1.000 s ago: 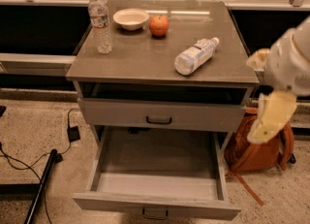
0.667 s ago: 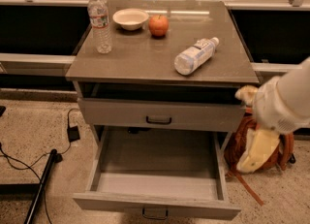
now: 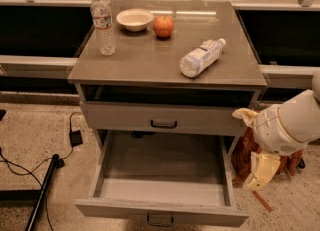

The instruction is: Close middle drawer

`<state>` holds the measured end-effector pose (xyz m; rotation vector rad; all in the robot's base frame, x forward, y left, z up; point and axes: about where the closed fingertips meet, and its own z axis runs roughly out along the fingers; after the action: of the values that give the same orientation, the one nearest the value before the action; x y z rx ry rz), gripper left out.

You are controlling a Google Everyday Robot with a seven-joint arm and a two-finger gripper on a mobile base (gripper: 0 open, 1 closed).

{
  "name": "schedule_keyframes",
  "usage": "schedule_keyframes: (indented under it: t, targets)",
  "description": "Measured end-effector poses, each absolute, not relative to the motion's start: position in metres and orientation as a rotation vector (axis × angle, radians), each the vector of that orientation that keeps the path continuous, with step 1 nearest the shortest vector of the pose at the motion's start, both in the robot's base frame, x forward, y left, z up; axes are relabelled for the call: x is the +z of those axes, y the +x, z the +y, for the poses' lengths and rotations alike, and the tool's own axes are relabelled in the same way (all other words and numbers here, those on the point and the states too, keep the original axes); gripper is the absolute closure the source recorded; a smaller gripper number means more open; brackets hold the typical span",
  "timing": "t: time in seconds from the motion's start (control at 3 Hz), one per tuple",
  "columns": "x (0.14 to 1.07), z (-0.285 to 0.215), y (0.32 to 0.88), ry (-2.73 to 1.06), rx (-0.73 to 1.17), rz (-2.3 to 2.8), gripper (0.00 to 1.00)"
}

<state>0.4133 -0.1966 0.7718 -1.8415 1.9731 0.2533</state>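
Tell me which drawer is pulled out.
The lower drawer, its tray fully exposed, front panel near the bottom edge. The drawer above sits nearly flush. The end effector hangs right of the open tray, not touching it.

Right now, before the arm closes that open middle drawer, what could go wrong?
The cream end effector hangs right of the grey-beige middle drawer, beside an orange-brown bag; swinging in could snag the bag or strike the drawer's side. A shove might roll the clear plastic bottle lying on the grey cabinet top.
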Motion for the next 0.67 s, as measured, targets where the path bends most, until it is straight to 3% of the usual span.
schedule_keyframes:
  t: [0.67]
  targets:
    - [0.665,-0.166,0.404,-1.917,0.401,1.833,0.00]
